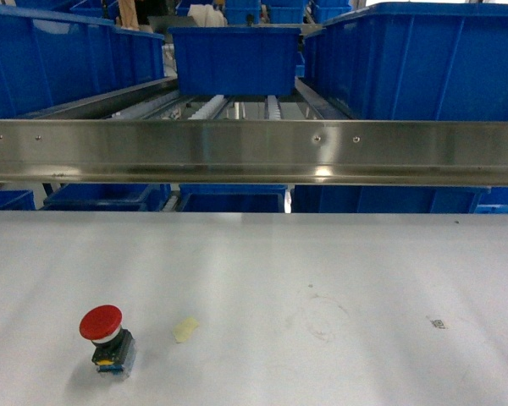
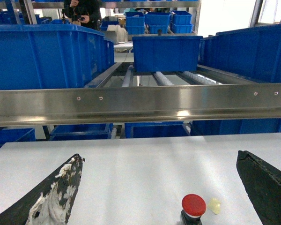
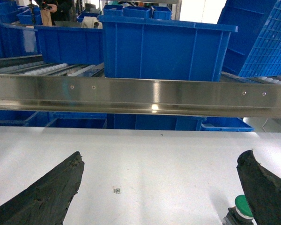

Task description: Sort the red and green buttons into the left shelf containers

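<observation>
A: Red button [image 1: 101, 324] stands upright on the white table [image 1: 322, 254], near-left in the head view, mushroom cap up, dark body w/ a yellow mark below. A pale yellowish scrap [image 1: 185, 329] lies just beside it to the right, not touching.

B: And the green one?

A: Green button [image 3: 243, 209] shows only in the right wrist view, low at bottom right, just beside the right-hand finger [image 3: 267, 187] of the right gripper [image 3: 161, 183]. Out of the head view.

B: Grippers?

A: Left gripper [image 2: 161, 180] hangs over the table w/ jaws spread wide, nothing between them; its left-hand finger [image 2: 56, 197] has white, worn patches. Red button sits at the bottom edge of that view, nearer the right-hand finger, apart from both. Right gripper likewise wide apart, holding nothing. A small square marker [image 3: 116, 190] lies on the table between its fingers.

B: Bins?

A: Blue bins [image 1: 59, 59] sit on the shelf beyond a steel rail [image 1: 254, 152]: a large one at left, a smaller one [image 1: 235, 59] at centre on roller tracks, another large one [image 1: 423, 59] at right. More blue bins show under the rail. Can't tell what's inside any of them.
</observation>
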